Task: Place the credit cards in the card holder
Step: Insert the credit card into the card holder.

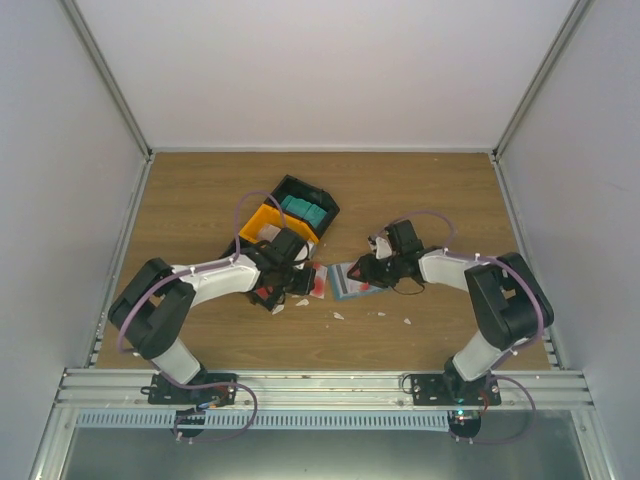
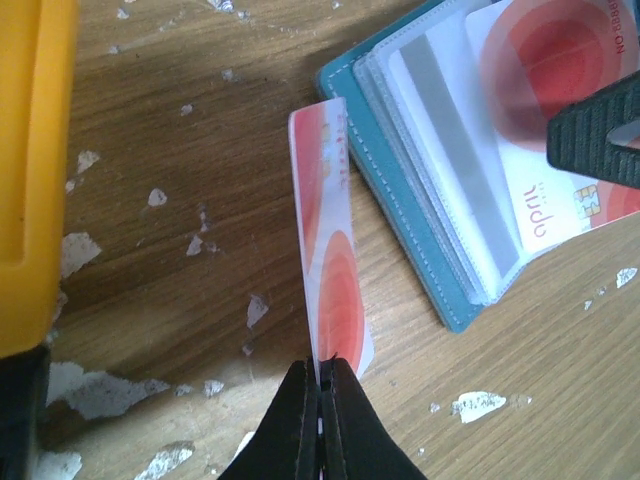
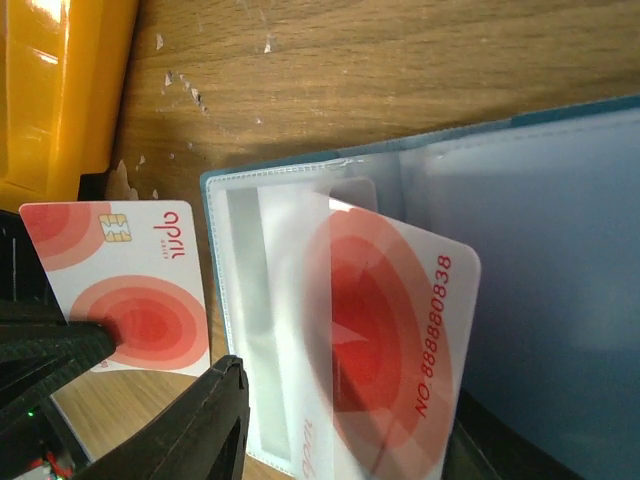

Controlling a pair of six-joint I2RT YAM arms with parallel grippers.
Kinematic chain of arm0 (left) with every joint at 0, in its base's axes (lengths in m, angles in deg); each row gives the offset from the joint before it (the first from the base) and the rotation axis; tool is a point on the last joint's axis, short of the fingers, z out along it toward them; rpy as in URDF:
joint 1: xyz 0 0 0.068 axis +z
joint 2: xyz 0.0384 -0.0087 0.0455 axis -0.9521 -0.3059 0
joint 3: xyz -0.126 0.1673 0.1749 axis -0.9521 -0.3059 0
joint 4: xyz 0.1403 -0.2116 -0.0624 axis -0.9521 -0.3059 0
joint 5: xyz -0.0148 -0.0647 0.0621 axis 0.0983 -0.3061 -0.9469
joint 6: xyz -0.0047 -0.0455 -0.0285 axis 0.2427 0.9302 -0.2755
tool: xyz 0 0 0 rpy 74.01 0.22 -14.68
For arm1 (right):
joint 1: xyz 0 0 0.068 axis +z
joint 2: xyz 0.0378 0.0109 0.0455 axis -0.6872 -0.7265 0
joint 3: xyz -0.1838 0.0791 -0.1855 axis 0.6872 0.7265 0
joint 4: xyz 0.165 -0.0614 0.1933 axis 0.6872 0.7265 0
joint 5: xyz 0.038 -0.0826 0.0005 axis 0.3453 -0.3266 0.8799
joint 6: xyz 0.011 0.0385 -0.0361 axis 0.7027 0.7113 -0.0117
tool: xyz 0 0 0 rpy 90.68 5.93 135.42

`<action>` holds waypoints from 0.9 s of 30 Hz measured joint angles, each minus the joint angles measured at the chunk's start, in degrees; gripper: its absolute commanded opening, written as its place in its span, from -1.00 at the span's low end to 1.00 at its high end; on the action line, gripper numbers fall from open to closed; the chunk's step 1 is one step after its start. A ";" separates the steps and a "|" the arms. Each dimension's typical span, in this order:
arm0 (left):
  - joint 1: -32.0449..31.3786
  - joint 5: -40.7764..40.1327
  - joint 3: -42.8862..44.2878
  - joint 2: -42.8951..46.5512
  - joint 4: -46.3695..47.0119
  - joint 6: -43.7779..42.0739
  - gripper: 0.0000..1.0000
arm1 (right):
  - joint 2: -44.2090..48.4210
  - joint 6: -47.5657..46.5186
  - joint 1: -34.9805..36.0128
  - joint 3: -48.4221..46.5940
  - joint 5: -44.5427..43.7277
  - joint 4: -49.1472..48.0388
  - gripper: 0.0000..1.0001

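Note:
The card holder (image 1: 352, 283) lies open on the table, teal-blue with clear sleeves; it also shows in the left wrist view (image 2: 400, 190) and the right wrist view (image 3: 560, 250). My left gripper (image 2: 325, 375) is shut on a white credit card with red rings (image 2: 325, 250), held on edge just left of the holder; the same card shows in the right wrist view (image 3: 130, 290). My right gripper (image 3: 350, 440) has its jaws wide apart over the holder, straddling a second red-ringed card (image 3: 400, 340) that sits partly inside a sleeve. One right finger (image 2: 600, 130) rests over that card.
The black-and-orange bin (image 1: 290, 215) stands just behind the left gripper, with teal cards (image 1: 305, 210) in one compartment; its orange wall (image 2: 30, 170) is close on the left. Small white scraps (image 2: 480, 405) litter the wood around the holder.

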 measured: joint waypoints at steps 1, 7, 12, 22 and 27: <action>0.00 0.00 0.28 -0.39 -0.04 0.00 -1.00 | -0.44 -0.57 0.28 -0.57 -0.26 0.44 -0.15; 0.00 0.02 1.40 -1.90 -0.02 0.02 -1.00 | -1.36 -2.82 1.01 -1.97 -1.18 1.75 -0.08; -0.02 -0.02 1.53 -2.05 0.00 0.02 -1.00 | 0.37 -2.69 1.07 -1.95 -3.17 2.73 -0.04; -0.02 0.00 1.53 -2.05 0.00 0.02 -1.00 | 3.91 -0.33 1.05 0.70 -4.31 2.86 -0.11; -0.02 0.00 1.53 -2.05 0.00 0.02 -1.00 | 4.66 0.46 0.61 1.40 -5.16 2.91 -0.16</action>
